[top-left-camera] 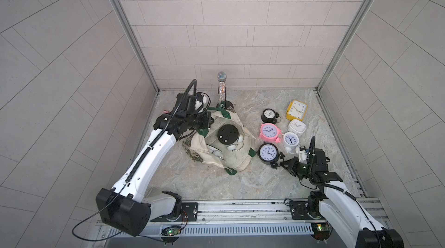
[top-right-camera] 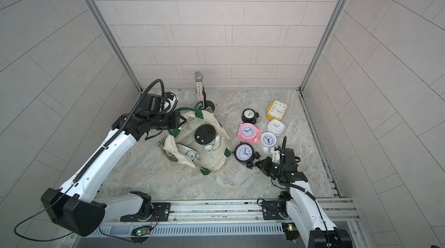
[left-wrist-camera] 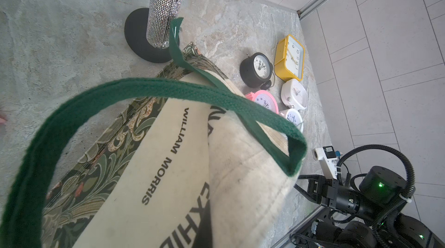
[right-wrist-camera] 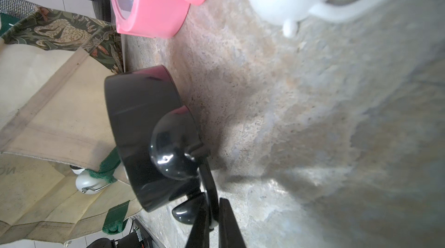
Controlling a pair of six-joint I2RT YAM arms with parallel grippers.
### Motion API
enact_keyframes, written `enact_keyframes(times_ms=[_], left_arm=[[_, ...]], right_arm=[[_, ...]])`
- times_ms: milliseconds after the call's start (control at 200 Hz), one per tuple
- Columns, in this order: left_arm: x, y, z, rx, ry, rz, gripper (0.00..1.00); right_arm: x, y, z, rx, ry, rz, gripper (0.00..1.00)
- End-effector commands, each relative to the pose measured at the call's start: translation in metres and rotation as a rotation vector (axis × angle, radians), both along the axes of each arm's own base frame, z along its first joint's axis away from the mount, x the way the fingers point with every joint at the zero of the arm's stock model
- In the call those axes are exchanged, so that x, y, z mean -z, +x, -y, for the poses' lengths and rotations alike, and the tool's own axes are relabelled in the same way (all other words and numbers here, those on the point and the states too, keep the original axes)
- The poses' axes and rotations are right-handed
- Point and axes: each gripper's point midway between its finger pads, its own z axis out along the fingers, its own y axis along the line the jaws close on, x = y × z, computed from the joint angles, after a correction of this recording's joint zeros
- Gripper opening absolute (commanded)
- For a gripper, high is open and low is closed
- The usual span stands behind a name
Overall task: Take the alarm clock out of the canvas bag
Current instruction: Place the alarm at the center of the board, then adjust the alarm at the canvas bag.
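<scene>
black clock out on the table, two more in the bag

top views: left gripper [top-left-camera: 210,120] is clamped on the canvas rim, propping the bag [top-left-camera: 238,160] open. right gripper [top-left-camera: 279,162] is pinched narrow on the black clock [top-left-camera: 268,153], which lies just beside the bag. a second clock [top-right-camera: 204,134] sits face-down inside, with a white one beside it.

left wrist: the handle [left-wrist-camera: 144,87] loops up; the microphone [left-wrist-camera: 166,5] stands close behind the bag.

right wrist: jaws nip the black clock's [right-wrist-camera: 139,126] top bar, with the pink clock [right-wrist-camera: 144,5] near. i read this as set-down. next i'd let go and back off without bumping its neighbours.
</scene>
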Motion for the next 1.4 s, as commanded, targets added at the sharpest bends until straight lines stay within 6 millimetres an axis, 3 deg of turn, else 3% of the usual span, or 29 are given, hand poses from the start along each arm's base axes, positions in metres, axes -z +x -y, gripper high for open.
enact_keyframes(times_ms=[0, 205, 350, 600, 771, 886, 1021, 1126, 1301, 1326, 1341, 1396], left_arm=[[-0.017, 0.001, 0.001, 0.003, -0.032, 0.047, 0.00], [-0.017, 0.002, 0.002, 0.002, -0.035, 0.046, 0.00], [-0.017, 0.002, 0.001, 0.000, -0.031, 0.046, 0.00], [-0.016, 0.002, 0.001, -0.001, -0.030, 0.043, 0.00], [-0.016, 0.002, 0.000, 0.001, -0.024, 0.046, 0.00], [-0.015, 0.000, 0.000, 0.006, -0.016, 0.043, 0.00], [-0.019, -0.001, -0.002, 0.003, -0.012, 0.054, 0.00], [-0.021, -0.001, -0.002, 0.002, -0.013, 0.058, 0.00], [-0.019, 0.000, -0.002, -0.001, -0.016, 0.052, 0.00], [-0.020, 0.001, -0.001, -0.001, -0.018, 0.052, 0.00], [-0.021, 0.001, -0.001, -0.002, -0.019, 0.054, 0.00], [-0.021, 0.001, -0.001, -0.003, -0.019, 0.053, 0.00]], right_arm=[[-0.007, 0.014, 0.005, 0.010, -0.035, 0.056, 0.09], [0.000, 0.020, 0.004, 0.013, -0.017, 0.016, 0.10], [0.004, 0.023, 0.003, 0.009, -0.015, -0.010, 0.15], [0.004, 0.029, 0.002, 0.001, -0.002, -0.034, 0.31], [-0.005, 0.033, 0.004, -0.016, -0.020, -0.012, 0.48], [-0.021, 0.034, 0.010, -0.053, -0.086, 0.037, 0.60], [-0.048, 0.035, 0.018, -0.072, -0.177, 0.098, 0.64], [-0.082, 0.044, 0.014, -0.084, -0.180, 0.193, 0.64], [-0.139, 0.051, -0.025, -0.223, -0.251, 0.416, 0.60], [-0.140, 0.048, -0.035, -0.265, -0.275, 0.439, 0.60], [-0.152, 0.049, -0.041, -0.284, -0.286, 0.480, 0.60], [-0.167, 0.045, -0.062, -0.361, -0.333, 0.563, 0.58]])
